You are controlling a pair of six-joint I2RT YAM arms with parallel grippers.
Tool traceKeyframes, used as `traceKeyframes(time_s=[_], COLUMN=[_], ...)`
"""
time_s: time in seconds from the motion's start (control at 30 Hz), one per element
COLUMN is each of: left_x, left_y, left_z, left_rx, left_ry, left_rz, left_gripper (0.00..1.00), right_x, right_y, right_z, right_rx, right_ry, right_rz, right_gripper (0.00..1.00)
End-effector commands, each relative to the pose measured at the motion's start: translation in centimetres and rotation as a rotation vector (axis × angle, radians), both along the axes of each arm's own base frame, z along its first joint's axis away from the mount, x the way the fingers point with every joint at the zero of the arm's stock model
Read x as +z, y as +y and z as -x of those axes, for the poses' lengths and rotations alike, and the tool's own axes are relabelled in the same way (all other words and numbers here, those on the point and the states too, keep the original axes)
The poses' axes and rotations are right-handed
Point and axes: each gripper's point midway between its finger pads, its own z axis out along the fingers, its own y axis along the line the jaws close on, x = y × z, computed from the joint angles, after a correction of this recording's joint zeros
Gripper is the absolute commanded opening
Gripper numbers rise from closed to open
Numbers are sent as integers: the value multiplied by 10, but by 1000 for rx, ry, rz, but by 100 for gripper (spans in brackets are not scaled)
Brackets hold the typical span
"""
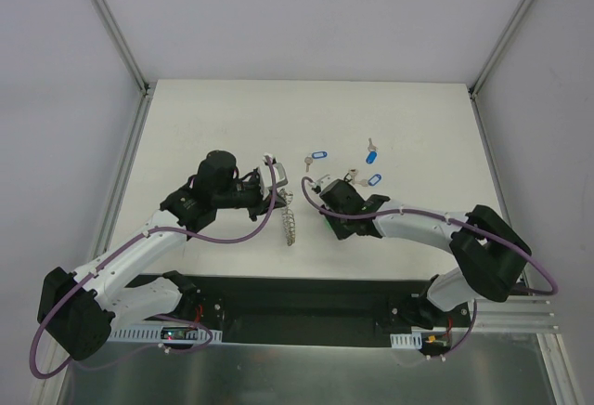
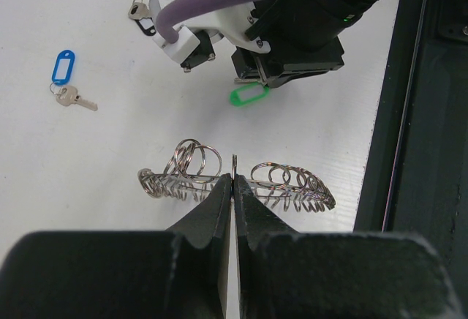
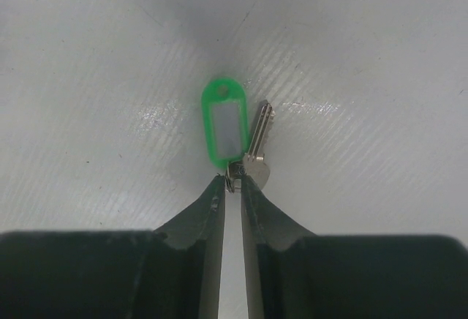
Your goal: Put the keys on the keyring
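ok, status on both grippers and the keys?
Left gripper shut on keyring, held edge-on. Right gripper closing on green-tagged key at its small ring. Three blue-tagged keys loose beyond. Nothing between the grippers.

light: bright, even, overhead | shadows: soft | glare: faint sheen on table (image 3: 150, 110) | focus: sharp

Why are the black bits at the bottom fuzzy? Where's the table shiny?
Right wrist view: the black fingers of the right hand blur near the lens, the silver metal key with a green oval tag is sharp, glare streaks the white table. Left wrist view: fingers of the left hand blur too; the large grey metal keyring is crisp.
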Motion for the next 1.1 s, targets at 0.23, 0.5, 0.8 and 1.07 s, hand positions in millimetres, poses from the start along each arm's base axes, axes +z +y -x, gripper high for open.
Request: traceKeyframes(time_s=[0.23,0.5,0.8,1.07], left_x=[14,14,18,18], left_y=[-2,-2,-2,-4], left_z=[-3,-3,0,11], left_rx=[1,1,-19,-87], left_ry=[-62,-62,-81,-105], left_rz=[37,37,47,54], left_gripper=[0,0,0,0], right_x=[6,11,60,117], right_y=[5,3,0,18], right_z=[-7,-6,-12,-15], right_rx=[3,3,65,243], right_ry=[-5,-17,-129,-288], right_rz=[3,-10,-93,-244], right_gripper=[11,1,1,1])
